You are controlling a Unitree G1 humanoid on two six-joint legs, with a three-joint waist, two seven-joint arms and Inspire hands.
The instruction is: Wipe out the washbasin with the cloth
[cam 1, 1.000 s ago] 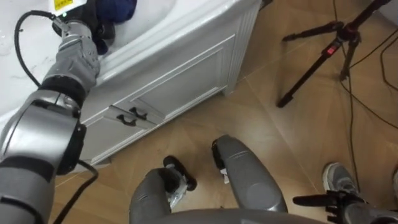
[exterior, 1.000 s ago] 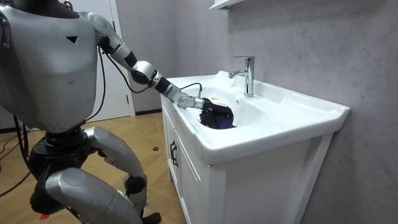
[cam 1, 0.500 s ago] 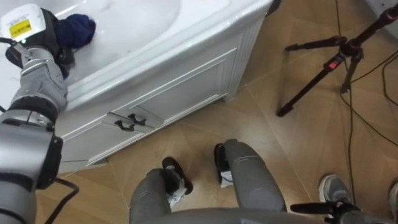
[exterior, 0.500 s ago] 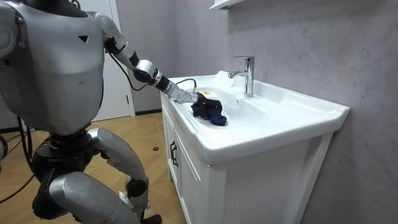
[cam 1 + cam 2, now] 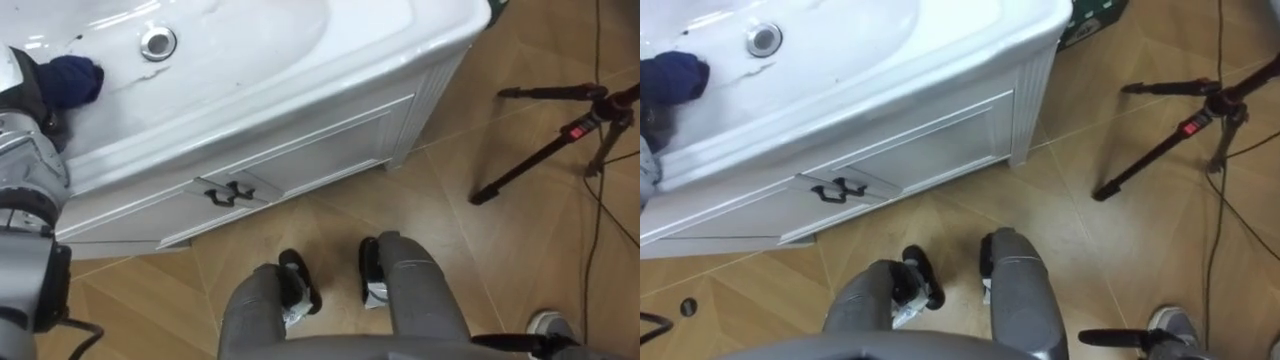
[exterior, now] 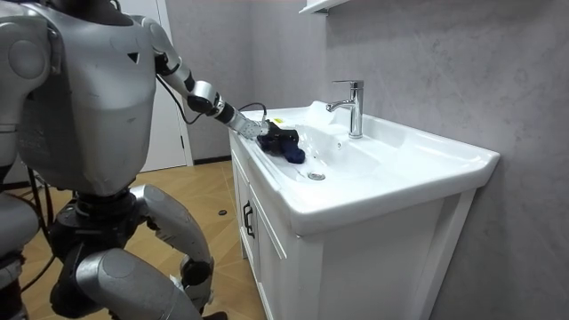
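White basin [image 6: 391, 169] on its cabinet [image 5: 300, 150], dark blue cloth [image 5: 72, 80] left of the drain [image 5: 158, 42], my left robot hand [image 6: 265, 135] clamped on it, as I read it.

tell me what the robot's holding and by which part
The left hand grips the dark blue cloth by its bunched end; the rest lies on the basin.

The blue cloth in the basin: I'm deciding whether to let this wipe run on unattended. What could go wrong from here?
1. The blue cloth sits bunched in the left hand at the left end of the basin, so the bowl beyond the drain may go unwiped.
2. A wide sweep across could knock the faucet.
3. A loose fold might snag in the open drain.
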